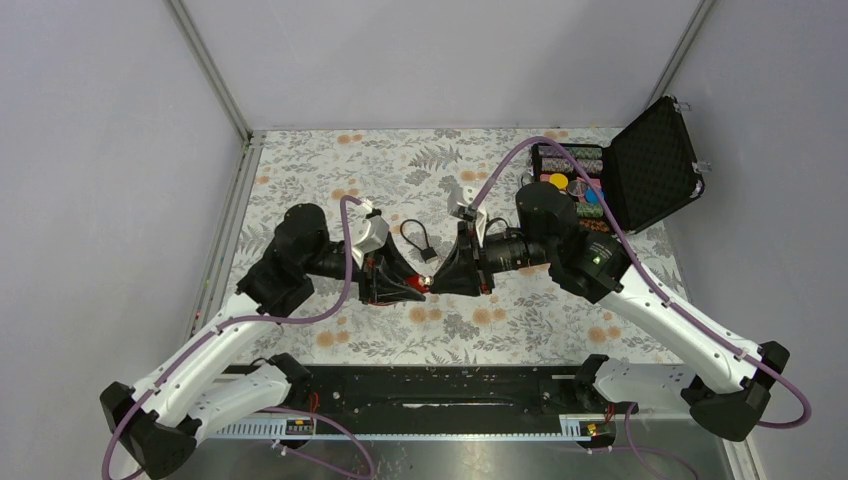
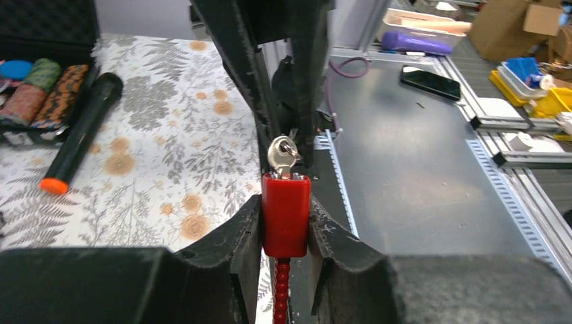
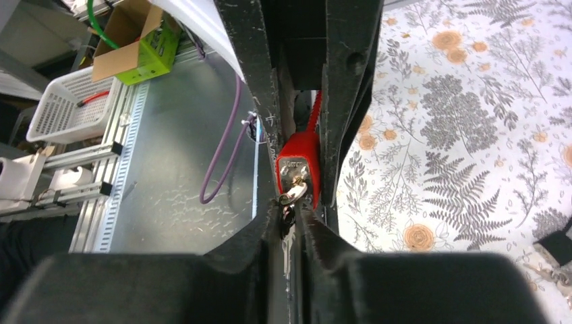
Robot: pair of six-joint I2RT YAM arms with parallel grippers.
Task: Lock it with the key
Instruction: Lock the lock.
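- Left hand (image 1: 405,285) is clamped on the red lock block (image 2: 286,216).
- The key (image 2: 283,156) sits in the block's far end, in line with its long axis.
- Right hand (image 3: 289,212), facing it nose to nose, is slightly open at the key; a twist about that axis looks next.

The right end effector (image 3: 291,217) is slightly open at the key (image 3: 295,191) in the red lock (image 3: 297,152).

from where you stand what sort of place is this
Probably a robotics lab test cell: grey panels fence the table, with a slotted metal rail, yellow bins and a cardboard box beyond.
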